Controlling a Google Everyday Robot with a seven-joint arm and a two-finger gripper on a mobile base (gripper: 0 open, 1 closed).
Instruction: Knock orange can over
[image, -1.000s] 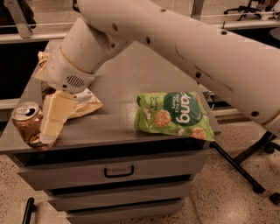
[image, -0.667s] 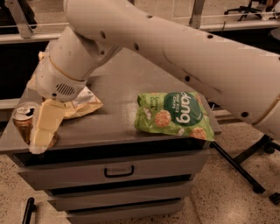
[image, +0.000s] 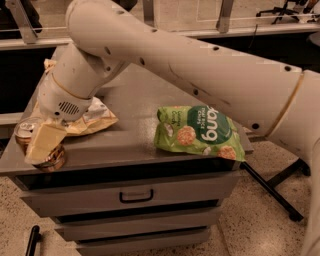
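Observation:
The orange can (image: 23, 133) stands at the front left corner of the grey cabinet top (image: 130, 95). Its silver top shows at the left, and its lower body (image: 54, 161) shows under the gripper. It still stands upright. My gripper (image: 42, 145), cream-coloured, hangs from the big white arm (image: 165, 55) and is pressed against the can's right front side, covering most of it.
A brown-and-cream snack bag (image: 95, 116) lies just behind and right of the gripper. A green snack bag (image: 200, 131) lies at the front right of the top. Drawers with a handle (image: 136, 196) are below. The top's left and front edges are close to the can.
The arm has swung left and down. The gripper went from beside the can's right to right against it, covering most of the can.

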